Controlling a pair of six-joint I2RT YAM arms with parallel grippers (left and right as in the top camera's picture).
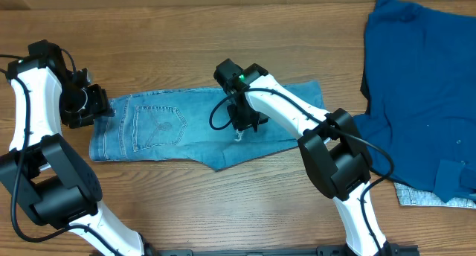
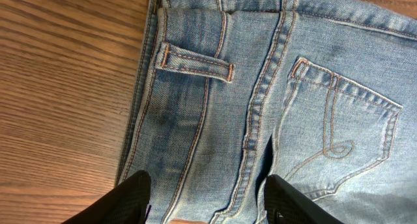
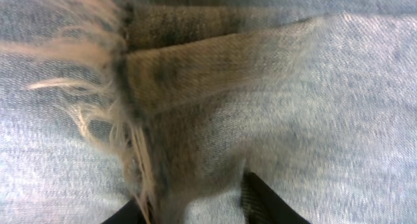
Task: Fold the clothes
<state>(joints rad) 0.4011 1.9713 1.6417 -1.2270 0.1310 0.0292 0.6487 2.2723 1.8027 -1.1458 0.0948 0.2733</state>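
The light-blue jeans (image 1: 163,126) lie folded across the middle of the table, waistband to the left. My left gripper (image 1: 100,107) is at the waistband end. In the left wrist view it (image 2: 208,201) stands open, its two fingers straddling flat denim (image 2: 260,87) near a belt loop and back pocket. My right gripper (image 1: 242,126) is down on the middle of the jeans. In the right wrist view it (image 3: 195,211) is closing on a raised fold of denim (image 3: 326,87) beside the frayed hem (image 3: 98,87).
A large dark blue garment (image 1: 424,85) covers the table's right side, with a small pale grey cloth (image 1: 424,196) at its lower edge. Bare wooden table (image 1: 186,33) surrounds the jeans on the other sides.
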